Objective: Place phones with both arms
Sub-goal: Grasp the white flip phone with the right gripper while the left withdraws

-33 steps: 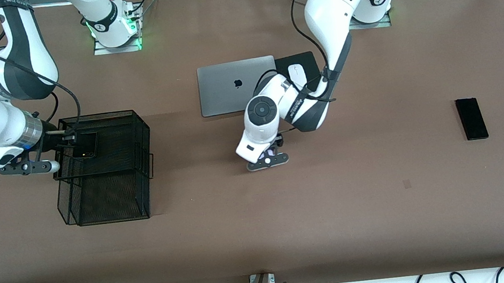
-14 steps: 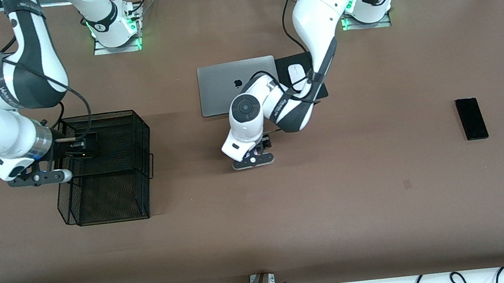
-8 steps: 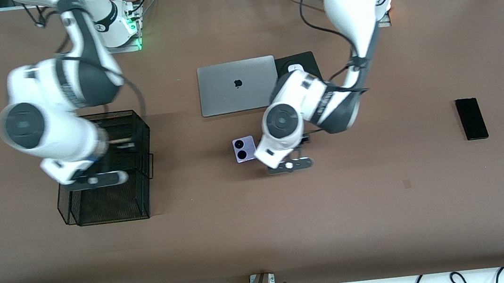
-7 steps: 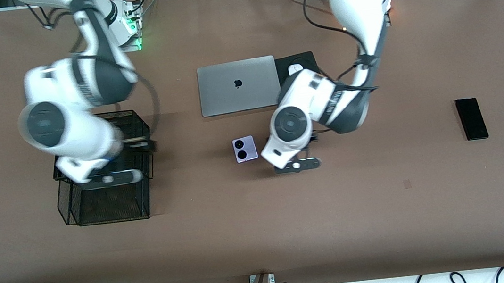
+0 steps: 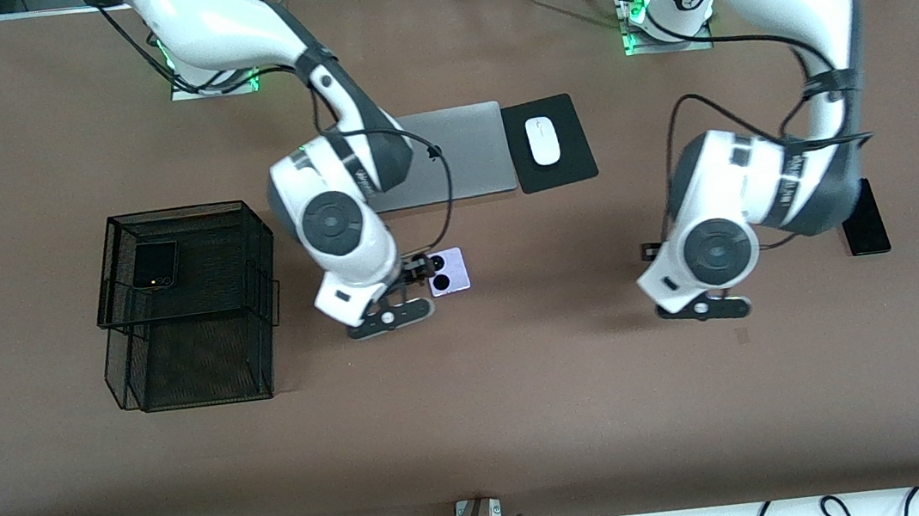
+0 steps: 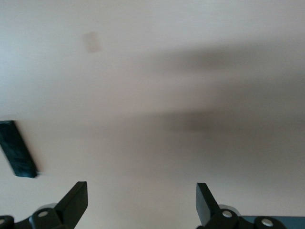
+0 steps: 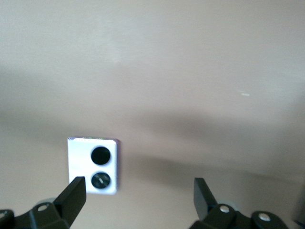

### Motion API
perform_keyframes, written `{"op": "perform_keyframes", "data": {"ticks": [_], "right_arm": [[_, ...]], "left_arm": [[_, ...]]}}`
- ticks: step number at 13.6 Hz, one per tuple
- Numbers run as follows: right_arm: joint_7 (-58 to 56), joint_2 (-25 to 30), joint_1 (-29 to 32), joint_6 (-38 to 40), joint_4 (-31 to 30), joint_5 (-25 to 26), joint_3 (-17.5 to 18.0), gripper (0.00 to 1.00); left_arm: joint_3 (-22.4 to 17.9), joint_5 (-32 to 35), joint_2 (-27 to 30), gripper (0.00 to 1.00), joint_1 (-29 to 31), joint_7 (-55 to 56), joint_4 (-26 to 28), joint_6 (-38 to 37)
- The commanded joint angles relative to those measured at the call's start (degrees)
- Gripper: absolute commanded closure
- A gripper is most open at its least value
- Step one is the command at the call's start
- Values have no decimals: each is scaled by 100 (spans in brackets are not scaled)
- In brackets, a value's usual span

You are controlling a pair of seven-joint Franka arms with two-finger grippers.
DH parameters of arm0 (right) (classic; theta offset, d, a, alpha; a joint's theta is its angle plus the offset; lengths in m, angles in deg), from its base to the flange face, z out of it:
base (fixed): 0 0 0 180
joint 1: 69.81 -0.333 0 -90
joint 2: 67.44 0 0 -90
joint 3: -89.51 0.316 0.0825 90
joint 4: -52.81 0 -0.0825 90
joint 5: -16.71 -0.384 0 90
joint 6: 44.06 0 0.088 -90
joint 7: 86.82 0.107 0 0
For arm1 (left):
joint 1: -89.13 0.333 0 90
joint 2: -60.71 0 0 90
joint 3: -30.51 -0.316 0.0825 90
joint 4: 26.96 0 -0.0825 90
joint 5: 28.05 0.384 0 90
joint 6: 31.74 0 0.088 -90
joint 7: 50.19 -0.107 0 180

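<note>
Change: right gripper (image 5: 419, 284) swung from mesh basket (image 5: 260, 255) to just beside lilac-white phone (image 5: 448, 271), jaws spread, empty.
Left gripper (image 5: 701, 293): left the lilac-white phone, travelled toward black slab phone (image 5: 869, 222), jaws spread, empty.
Black flip phone (image 5: 155, 265): lay in basket's upper tier.
Meaning: 1 phone placed; 2 remained on table.

My right forearm covers one end of the silver laptop (image 5: 456, 154). My left wrist hides part of the long black phone (image 5: 865, 225) in the front view; my left wrist view cuts its end off at the edge and blurs it. The lilac phone (image 5: 449, 271) is partly under my right gripper (image 5: 418, 273).
</note>
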Motion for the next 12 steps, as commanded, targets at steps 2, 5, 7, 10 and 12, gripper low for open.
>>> {"op": "perform_keyframes", "data": {"ticks": [2, 5, 7, 10, 12], "right_arm": [[644, -719, -420, -771, 281, 103, -69, 0], [829, -817, -499, -905, 246, 148, -60, 0], [865, -817, -508, -913, 220, 131, -60, 0], [953, -817, -569, -922, 132, 87, -51, 0], [979, -808, -579, -922, -9, 69, -51, 0]], "left_arm": [[82, 436, 1065, 0, 930, -1085, 1734, 1305], [135, 436, 1410, 0, 1968, -2123, 2518, 2379], [135, 419, 1340, 0, 2312, -2170, 2573, 2565], [135, 375, 1147, 0, 3024, -2187, 2835, 3389], [144, 384, 1050, 0, 3437, -2283, 3081, 3978]]}}
